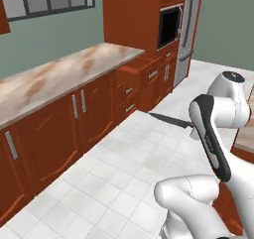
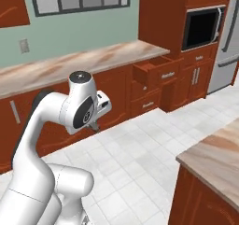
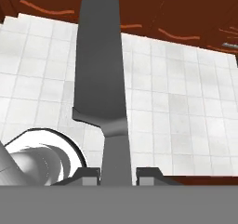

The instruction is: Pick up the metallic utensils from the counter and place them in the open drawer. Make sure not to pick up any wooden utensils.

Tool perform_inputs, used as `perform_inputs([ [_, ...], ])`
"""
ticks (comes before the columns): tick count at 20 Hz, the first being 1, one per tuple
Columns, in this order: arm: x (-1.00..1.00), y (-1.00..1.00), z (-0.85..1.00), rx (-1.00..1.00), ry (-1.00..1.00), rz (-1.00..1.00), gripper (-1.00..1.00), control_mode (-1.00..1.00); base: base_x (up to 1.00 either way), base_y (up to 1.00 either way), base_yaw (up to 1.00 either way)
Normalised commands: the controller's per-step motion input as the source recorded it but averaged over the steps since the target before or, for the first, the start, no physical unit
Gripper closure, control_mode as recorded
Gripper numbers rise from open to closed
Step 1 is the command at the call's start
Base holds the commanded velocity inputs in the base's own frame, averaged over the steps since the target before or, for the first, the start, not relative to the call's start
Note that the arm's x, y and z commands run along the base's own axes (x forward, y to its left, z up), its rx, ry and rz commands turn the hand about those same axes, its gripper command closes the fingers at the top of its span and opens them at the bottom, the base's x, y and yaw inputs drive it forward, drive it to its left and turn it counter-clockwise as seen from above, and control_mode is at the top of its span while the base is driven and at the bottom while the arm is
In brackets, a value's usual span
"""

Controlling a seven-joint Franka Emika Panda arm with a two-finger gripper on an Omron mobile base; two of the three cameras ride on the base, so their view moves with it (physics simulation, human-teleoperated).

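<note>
A slim knife [image 3: 100,69] with a grey blade runs up the middle of the hand view, its narrow end clamped between the two fingertips of my gripper [image 3: 116,174], which is shut on it. In the left base view the knife [image 1: 167,119] pokes out leftward from behind my forearm, held level above the tiled floor. The hand [image 2: 99,105] sits in front of the wall cabinets in the right base view. The open drawer [image 1: 145,72] [image 2: 155,70] juts from the wall cabinets beside the oven column. A corner of the marble island counter [image 2: 215,157] shows at lower right.
A long wall counter [image 1: 54,77] tops a row of red-brown cabinets. A built-in oven [image 1: 169,26] and a steel fridge [image 1: 187,29] stand past the drawer. White floor tiles [image 2: 140,158] spread between the island and the cabinets.
</note>
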Motion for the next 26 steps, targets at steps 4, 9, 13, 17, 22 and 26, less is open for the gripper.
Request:
perform_inputs([
  [4, 0.0, 0.0, 0.0, 0.0, 0.0, 0.0, 1.0, 1.0, 1.0, 0.57, -0.33],
  [9, 0.0, 0.0, 0.0, 0.0, 0.0, 0.0, 1.0, 1.0, 1.0, 0.52, -0.35],
  [13, 0.0, 0.0, 0.0, 0.0, 0.0, 0.0, 1.0, 1.0, 1.0, 0.45, -0.32],
  [17, 0.0, 0.0, 0.0, 0.0, 0.0, 0.0, 1.0, 1.0, 1.0, 0.43, -0.32],
  [22, 0.0, 0.0, 0.0, 0.0, 0.0, 0.0, 1.0, 1.0, 1.0, 0.31, -0.3],
  [26, 0.0, 0.0, 0.0, 0.0, 0.0, 0.0, 1.0, 1.0, 0.92, 0.24, -0.29],
])
